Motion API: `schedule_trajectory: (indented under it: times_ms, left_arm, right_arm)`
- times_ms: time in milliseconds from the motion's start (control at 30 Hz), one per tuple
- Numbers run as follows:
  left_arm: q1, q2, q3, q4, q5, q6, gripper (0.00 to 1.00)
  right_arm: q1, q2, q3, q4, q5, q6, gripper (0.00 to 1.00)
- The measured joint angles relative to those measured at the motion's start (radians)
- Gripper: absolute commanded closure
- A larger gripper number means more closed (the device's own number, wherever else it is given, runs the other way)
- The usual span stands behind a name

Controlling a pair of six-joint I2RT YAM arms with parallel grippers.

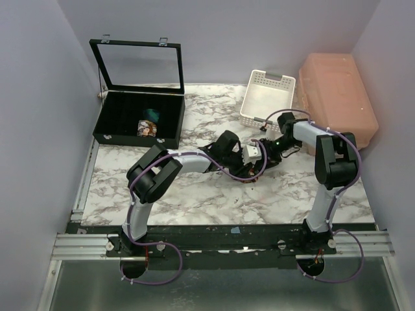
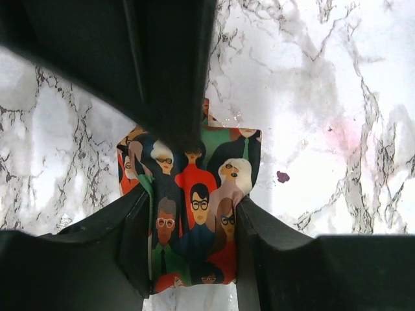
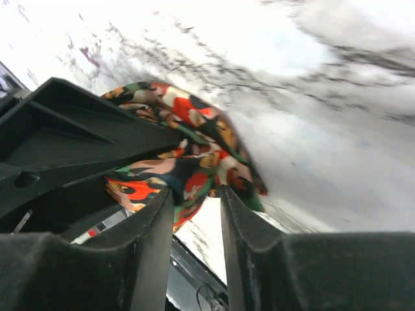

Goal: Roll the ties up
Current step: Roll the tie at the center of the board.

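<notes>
At the left, two rolled ties are kept in a black box. In the middle, on the marble table, a tie with little faces is squeezed by the left gripper. It is bunched at the right gripper, whose fingers are parted. A white basket is seen at the right.

Tie lies on table, case behind-left, basket behind-right.
</notes>
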Motion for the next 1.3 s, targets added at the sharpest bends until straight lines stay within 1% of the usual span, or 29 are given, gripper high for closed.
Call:
schedule_trajectory:
  times_ms: [67,100,133,167,267,333,467,667,833,1033,1133,1200,1300]
  left_arm:
    - [-0.002,0.0,0.001,0.0,-0.001,0.003,0.78]
    - [-0.002,0.0,0.001,0.0,-0.002,0.005,0.78]
    - [-0.003,0.0,0.001,0.0,-0.002,0.005,0.78]
    - [-0.003,0.0,0.001,-0.001,-0.002,0.007,0.78]
    - [-0.003,0.001,0.003,-0.003,-0.002,0.011,0.78]
    - [-0.003,0.002,0.006,-0.008,-0.002,0.014,0.78]
    - [-0.004,0.003,0.012,-0.019,-0.002,0.023,0.78]
    - [-0.005,0.013,0.026,-0.029,-0.003,0.032,0.78]
    - [-0.005,0.016,0.035,-0.043,-0.003,0.035,0.77]
    - [-0.005,0.018,0.039,-0.047,-0.002,0.039,0.76]
    - [-0.005,0.018,0.04,-0.051,-0.002,0.042,0.76]
    - [-0.005,0.019,0.042,-0.053,-0.002,0.043,0.74]
    - [-0.005,0.019,0.042,-0.053,-0.002,0.044,0.71]
  right_arm:
    - [-0.039,-0.001,0.0,-0.004,-0.002,0.0,0.53]
    - [-0.06,-0.002,0.0,-0.005,-0.002,0.0,0.47]
    - [-0.077,-0.003,0.0,-0.004,0.0,0.0,0.38]
    - [-0.092,-0.006,0.0,-0.004,0.002,0.002,0.34]
    - [-0.121,-0.012,0.0,-0.002,0.012,0.01,0.29]
    - [-0.12,-0.011,0.0,0.001,0.012,0.015,0.27]
    - [-0.118,0.012,0.0,0.012,-0.018,0.019,0.27]
    - [-0.118,0.045,-0.019,0.036,-0.158,0.014,0.29]
    - [-0.117,0.051,-0.05,0.045,-0.269,-0.026,0.29]
    - [-0.111,0.045,-0.077,0.046,-0.333,-0.066,0.34]
    - [-0.103,0.043,-0.08,0.046,-0.332,-0.079,0.42]
    - [-0.094,0.041,-0.082,0.049,-0.323,-0.082,0.5]
    - [-0.089,0.04,-0.082,0.057,-0.304,-0.081,0.7]
